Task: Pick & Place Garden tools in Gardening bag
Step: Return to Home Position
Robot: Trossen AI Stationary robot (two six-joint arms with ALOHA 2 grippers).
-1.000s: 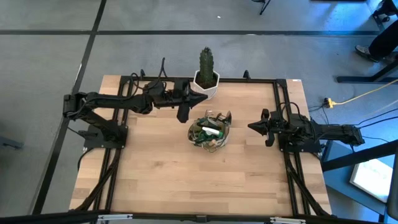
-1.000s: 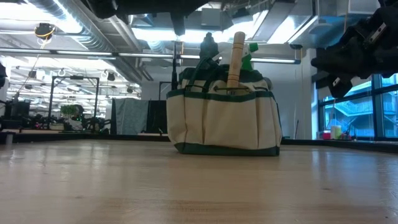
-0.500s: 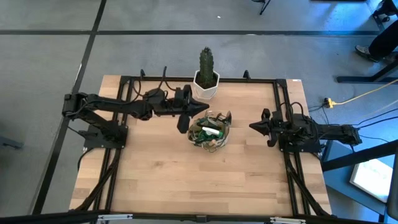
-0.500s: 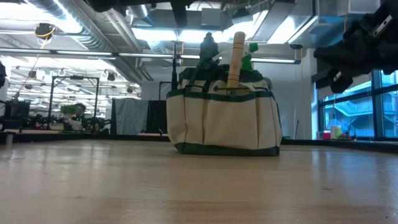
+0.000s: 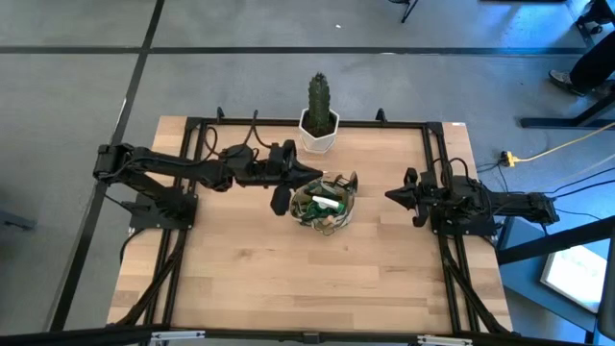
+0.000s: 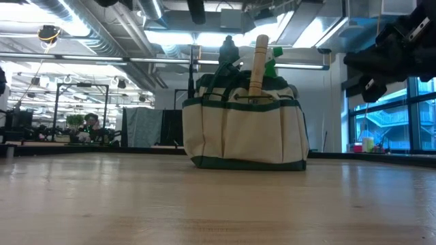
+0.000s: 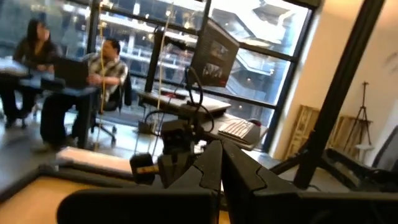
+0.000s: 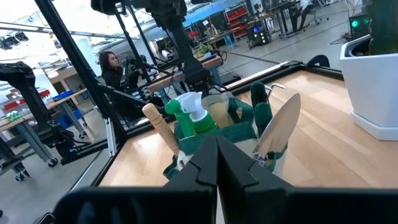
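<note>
The gardening bag (image 5: 325,204) stands upright on its base at the table's middle. In the low view the bag (image 6: 245,129) shows a wooden handle (image 6: 259,64) and a green sprayer (image 6: 272,64) sticking out of its top. The right wrist view adds a metal trowel blade (image 8: 280,127) and dark handles (image 8: 261,102) in the bag's pockets. My left gripper (image 5: 317,174) is shut with nothing in it, high over the bag's far left rim. My right gripper (image 5: 389,195) is shut, also with nothing in it, level, right of the bag and pointing at it.
A cactus (image 5: 318,96) in a white pot (image 5: 318,136) stands at the far edge, just behind the bag. Bare wooden table (image 5: 240,279) lies on the near side. Black frame rails run along the table's edges. People sit at desks (image 7: 93,74) beyond the table.
My left gripper has swung level toward the table's near edge, from beside the white pot to over the bag's far left rim, staying shut. The bag and its tools have not moved.
</note>
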